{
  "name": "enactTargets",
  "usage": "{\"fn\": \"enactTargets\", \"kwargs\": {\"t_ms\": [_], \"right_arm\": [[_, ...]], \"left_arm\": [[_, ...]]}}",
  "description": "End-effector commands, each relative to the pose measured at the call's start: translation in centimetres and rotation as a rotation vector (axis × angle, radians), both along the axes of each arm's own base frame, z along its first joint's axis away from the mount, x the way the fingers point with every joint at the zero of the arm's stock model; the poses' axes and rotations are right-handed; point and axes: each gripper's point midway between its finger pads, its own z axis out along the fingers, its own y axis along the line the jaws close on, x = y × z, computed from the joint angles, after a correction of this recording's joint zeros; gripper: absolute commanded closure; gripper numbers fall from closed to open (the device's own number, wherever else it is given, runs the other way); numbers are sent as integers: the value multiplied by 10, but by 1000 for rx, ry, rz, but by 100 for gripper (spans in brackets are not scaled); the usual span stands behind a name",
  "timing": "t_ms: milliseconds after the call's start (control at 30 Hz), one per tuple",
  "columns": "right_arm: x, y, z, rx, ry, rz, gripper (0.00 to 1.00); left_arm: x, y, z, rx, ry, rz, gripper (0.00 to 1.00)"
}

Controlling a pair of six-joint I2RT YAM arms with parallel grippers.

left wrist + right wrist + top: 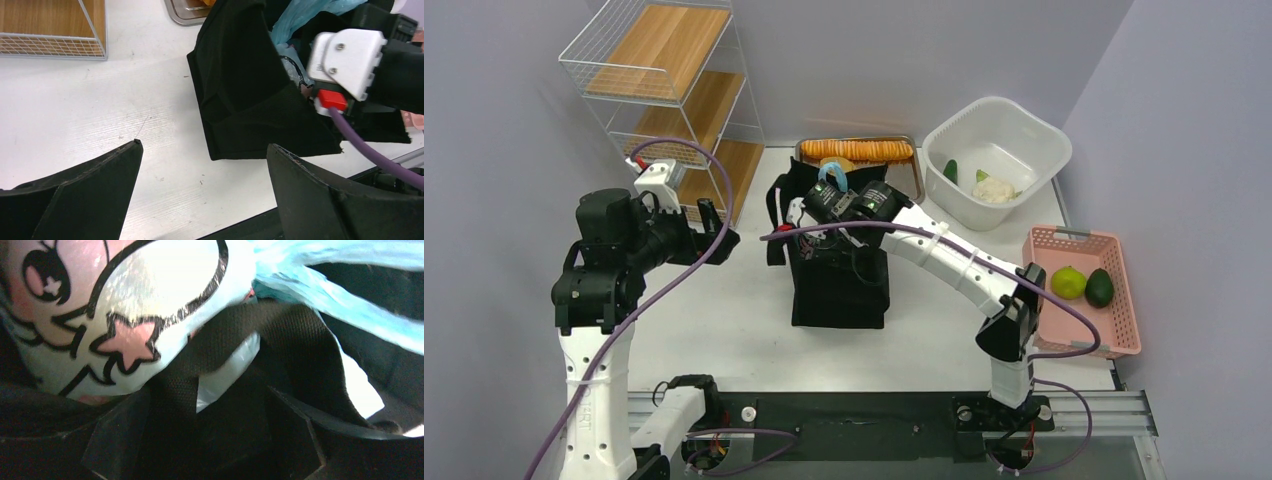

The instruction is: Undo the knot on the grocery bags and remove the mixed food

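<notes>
— At the middle of the worktop (pixel 724 330): a black tote (pixel 839 290), upright, mouth open, with the right tool (pixel 207 390) down inside the mouth.
— State of that tool?
— Its fingers are spread. A black tote strap (pixel 225 360) and a fold of plastic lie between them, not pinched as far as I can see.
— The plastic bag?
— In the tote sits the pale blue bag (pixel 150 300), just ahead of the right tool (pink star and a cartoon eye in the print). Its twisted handles (pixel 330 295) run off to the upper right; tied or loose, cannot tell.
— The other arm?
— Spread wide and holding nothing, the left tool (pixel 203 146) hovers over bare worktop just left of the tote.
— Food outside the bags?
— A cauliflower (pixel 994 189) in the white tub (pixel 1044 140). An avocado (pixel 1100 288) and a yellow-green citrus (pixel 1069 282) side by side in the pink basket (pixel 1079 236). A sliced orange loaf (pixel 856 150) on a metal tray (pixel 916 172) behind the tote.
</notes>
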Motion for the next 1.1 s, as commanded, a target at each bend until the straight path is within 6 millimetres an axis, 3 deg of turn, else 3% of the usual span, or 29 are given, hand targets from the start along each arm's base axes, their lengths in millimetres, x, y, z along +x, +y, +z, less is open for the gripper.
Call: {"fn": "enactTargets", "kwargs": {"t_ms": [0, 100, 167, 267, 333, 567, 633, 733, 900, 1000, 1067], "right_arm": [[9, -18, -35, -131, 60, -38, 20], [19, -19, -38, -166, 41, -40, 24], [24, -17, -38, -179, 23, -32, 31], [30, -12, -26, -147, -25, -37, 61], [30, -8, -7, -78, -51, -43, 72], [21, -15, 63, 255, -82, -109, 81], [20, -25, 83, 359, -90, -140, 90], [28, -40, 101, 480, -94, -202, 99], [21, -46, 141, 767, -29, -226, 100], [24, -60, 151, 845, -22, -258, 100], [18, -57, 153, 845, -26, -228, 99]], "left_arm": [[-3, 2, 4, 15, -21, 9, 5], [-4, 3, 3, 17, -17, 14, 5], [-4, 4, 1, 18, -14, 17, 5], [-4, 5, -1, 26, -8, 22, 6], [-4, 6, -2, 33, -3, 24, 6], [-3, 5, -8, 23, 14, 22, 6], [-2, 4, -10, 16, 19, 21, 7], [2, 3, -12, 9, 25, 20, 7], [9, 3, -16, 7, 40, 18, 7], [12, 3, -17, 13, 43, 11, 7], [15, 2, -19, 18, 44, -1, 7]]}}
